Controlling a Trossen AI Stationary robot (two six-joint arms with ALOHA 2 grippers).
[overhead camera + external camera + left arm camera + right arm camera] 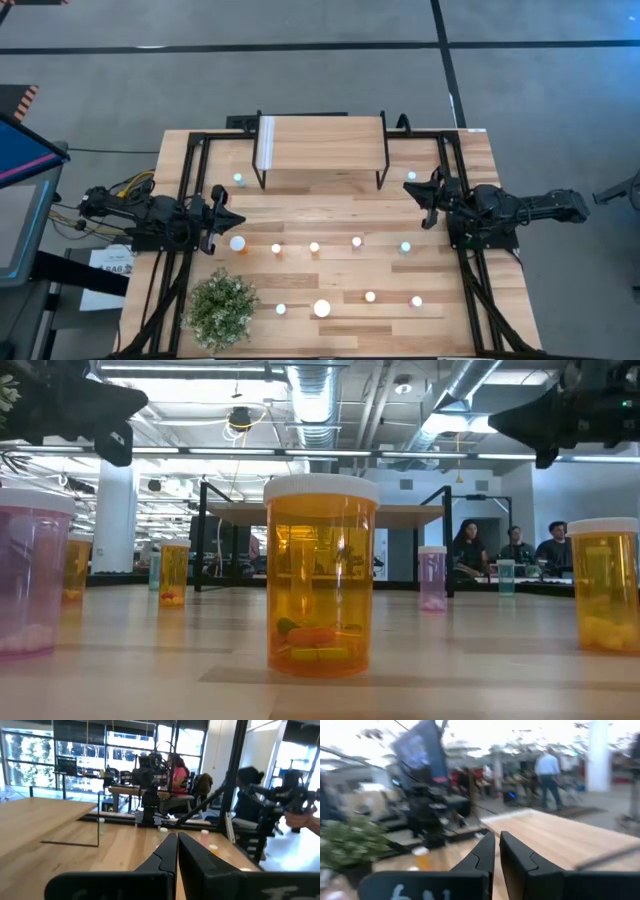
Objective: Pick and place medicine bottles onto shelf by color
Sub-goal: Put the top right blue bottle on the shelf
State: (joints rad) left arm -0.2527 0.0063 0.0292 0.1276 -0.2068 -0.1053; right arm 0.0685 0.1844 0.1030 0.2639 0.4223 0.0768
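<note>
The shelf [320, 145] stands at the table's far middle on black legs, with a white strip at its left end; its top is bare. White-capped medicine bottles stand upright and scattered on the tabletop: a large orange one [320, 575] near the front, a pink one [30, 570], another orange one [605, 585], and small pink [432, 577] and teal [506, 576] ones farther back. My left gripper [232, 218] hovers shut by the left edge, next to a bottle [238, 243]. My right gripper [420, 190] hovers slightly open at the right, close to a bottle [411, 176]. Neither holds anything.
A green bushy plant [221, 310] sits at the table's near left corner. Black frame rails [190, 190] run along both sides of the table. People sit in the room beyond the far edge [515, 548]. Bare wood lies between the bottle rows and the shelf.
</note>
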